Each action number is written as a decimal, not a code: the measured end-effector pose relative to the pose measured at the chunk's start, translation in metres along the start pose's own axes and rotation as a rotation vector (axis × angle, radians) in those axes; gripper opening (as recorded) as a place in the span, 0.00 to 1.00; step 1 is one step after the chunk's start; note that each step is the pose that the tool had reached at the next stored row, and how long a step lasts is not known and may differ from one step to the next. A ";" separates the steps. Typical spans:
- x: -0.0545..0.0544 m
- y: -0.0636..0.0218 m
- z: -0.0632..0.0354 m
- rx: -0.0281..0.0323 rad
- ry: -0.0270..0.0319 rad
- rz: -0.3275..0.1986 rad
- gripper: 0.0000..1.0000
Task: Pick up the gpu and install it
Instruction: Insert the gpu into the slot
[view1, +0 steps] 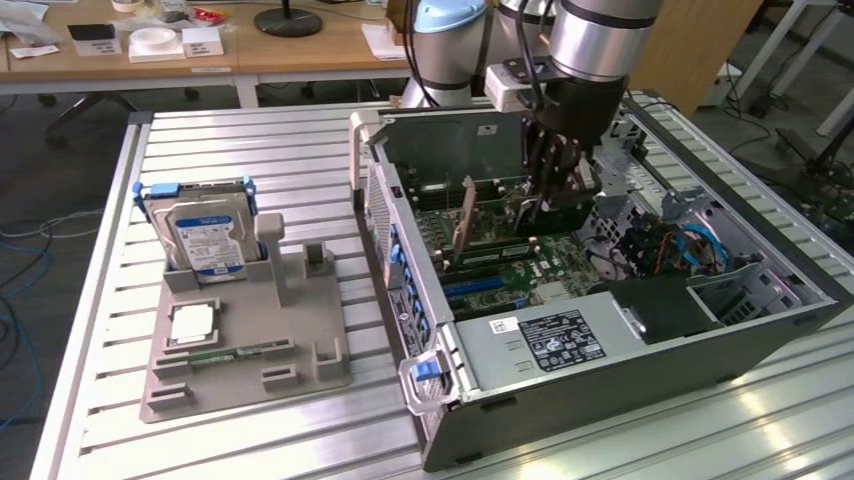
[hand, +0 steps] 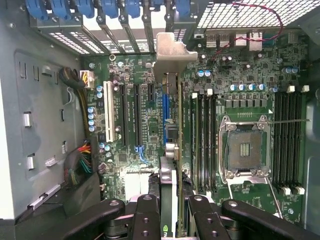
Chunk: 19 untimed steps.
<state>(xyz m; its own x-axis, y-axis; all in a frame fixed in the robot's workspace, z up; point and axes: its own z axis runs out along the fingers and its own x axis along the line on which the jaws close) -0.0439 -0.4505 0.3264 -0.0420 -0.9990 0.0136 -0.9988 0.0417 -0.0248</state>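
The gpu (hand: 169, 185) stands on edge over the motherboard's (hand: 135, 115) expansion slots, inside the open computer case (view1: 587, 400). Its silver bracket (hand: 172, 50) points at the case's rear wall with the blue latches. In the wrist view my gripper (hand: 169, 220) is shut on the card's near end, with a black finger (hand: 147, 215) on each side of it. In the exterior view the gripper (view1: 550, 205) reaches down into the case, and the card's brownish face (view1: 465, 215) shows just to its left. Whether the card's lower edge sits in a slot is hidden.
A bare CPU socket (hand: 245, 147) and memory slots lie beside the card. Cable bundles (hand: 82, 160) hang at the case wall. On the slatted table (view1: 240, 150), a grey holder (view1: 247, 340) carries a silver hard drive (view1: 200, 235), a chip (view1: 194, 322) and a green memory stick (view1: 227, 352).
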 end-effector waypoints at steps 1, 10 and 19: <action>0.000 0.0001 0.0014 0.0002 -0.0003 0.000 0.27; 0.002 0.0021 0.0091 0.0000 0.0002 -0.001 0.27; 0.002 0.0046 0.0176 -0.0026 0.0004 -0.001 0.27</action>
<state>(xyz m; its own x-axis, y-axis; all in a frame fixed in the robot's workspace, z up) -0.0481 -0.4529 0.3087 -0.0407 -0.9991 0.0140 -0.9989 0.0403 -0.0221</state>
